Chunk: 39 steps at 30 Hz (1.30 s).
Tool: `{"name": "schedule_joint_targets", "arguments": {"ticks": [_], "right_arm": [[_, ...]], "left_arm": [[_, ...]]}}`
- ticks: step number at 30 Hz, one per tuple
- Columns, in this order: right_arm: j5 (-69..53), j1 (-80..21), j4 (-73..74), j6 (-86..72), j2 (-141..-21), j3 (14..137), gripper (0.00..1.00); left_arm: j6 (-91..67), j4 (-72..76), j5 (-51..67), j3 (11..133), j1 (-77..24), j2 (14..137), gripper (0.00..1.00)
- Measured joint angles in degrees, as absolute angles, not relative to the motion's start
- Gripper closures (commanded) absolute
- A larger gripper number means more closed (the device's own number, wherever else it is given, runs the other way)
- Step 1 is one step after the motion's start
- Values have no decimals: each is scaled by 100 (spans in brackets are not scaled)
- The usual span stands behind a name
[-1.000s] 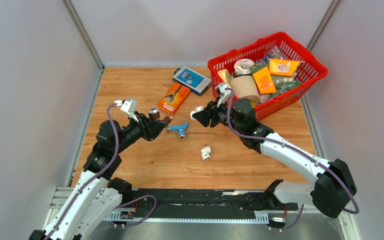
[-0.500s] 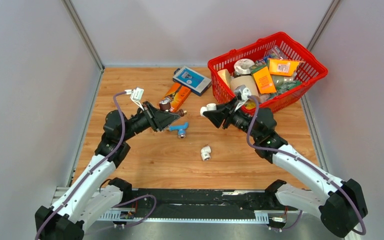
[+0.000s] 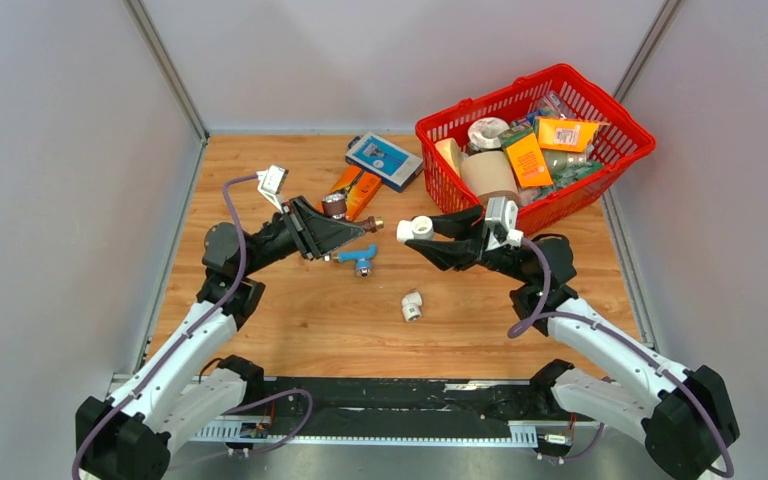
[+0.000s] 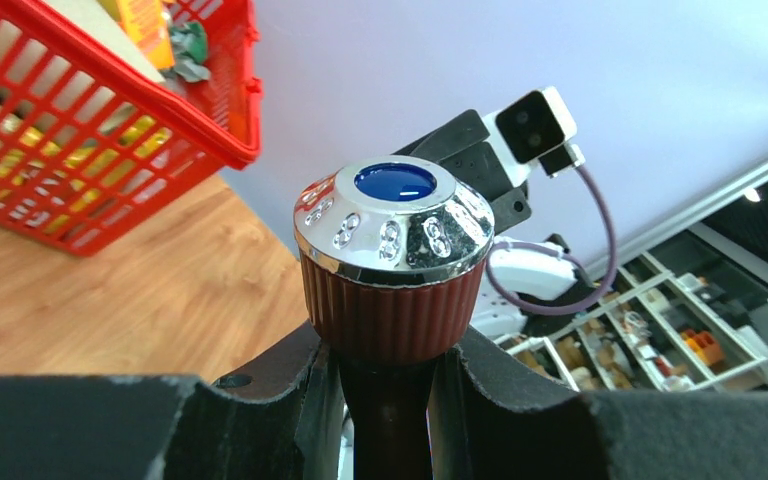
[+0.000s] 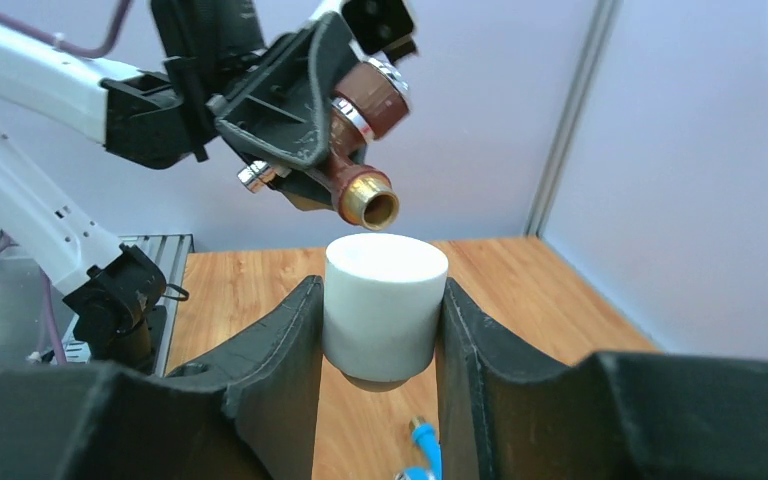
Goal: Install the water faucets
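Note:
My left gripper (image 3: 348, 228) (image 4: 385, 362) is shut on the stem of the dark brown faucet (image 3: 338, 209) (image 4: 392, 250), held above the table. Its chrome-topped knob faces the left wrist camera and its brass threaded end (image 5: 372, 207) points toward the right arm. My right gripper (image 3: 422, 236) (image 5: 380, 300) is shut on a white elbow fitting (image 3: 415, 229) (image 5: 384, 298), a short gap from that threaded end. The light blue faucet (image 3: 360, 258) (image 5: 422, 446) lies on the wood below, between the two grippers.
A second white elbow fitting (image 3: 412, 305) lies on the table nearer the arm bases. A red basket (image 3: 650, 143) full of packets stands at the back right. An orange packet (image 3: 348, 195) and a blue box (image 3: 384, 160) lie behind the left gripper.
The left gripper has carried the brown faucet up and to the right. The right arm has swung round, and its gripper now holds the white elbow facing the faucet.

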<state>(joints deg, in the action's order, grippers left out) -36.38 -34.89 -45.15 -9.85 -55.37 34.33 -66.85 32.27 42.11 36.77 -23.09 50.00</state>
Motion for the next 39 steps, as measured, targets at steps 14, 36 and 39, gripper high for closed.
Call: {"name": "schedule_joint_targets", "arguments": {"ticks": [14, 36, 39], "right_arm": [[-5135, -3402, -6331, -862, -6274, 3806, 100], [-6060, -2672, -7454, -2408, -7393, 4716, 100], [-6084, -2604, -7472, -2716, -7559, 4888, 100]], "left_arm": [[-8418, 4423, 4720, 3380, -2309, 5035, 100], [-9159, 5019, 5190, 4270, -2309, 6189, 100], [-9260, 5078, 5157, 4368, -2283, 6329, 100]]}}
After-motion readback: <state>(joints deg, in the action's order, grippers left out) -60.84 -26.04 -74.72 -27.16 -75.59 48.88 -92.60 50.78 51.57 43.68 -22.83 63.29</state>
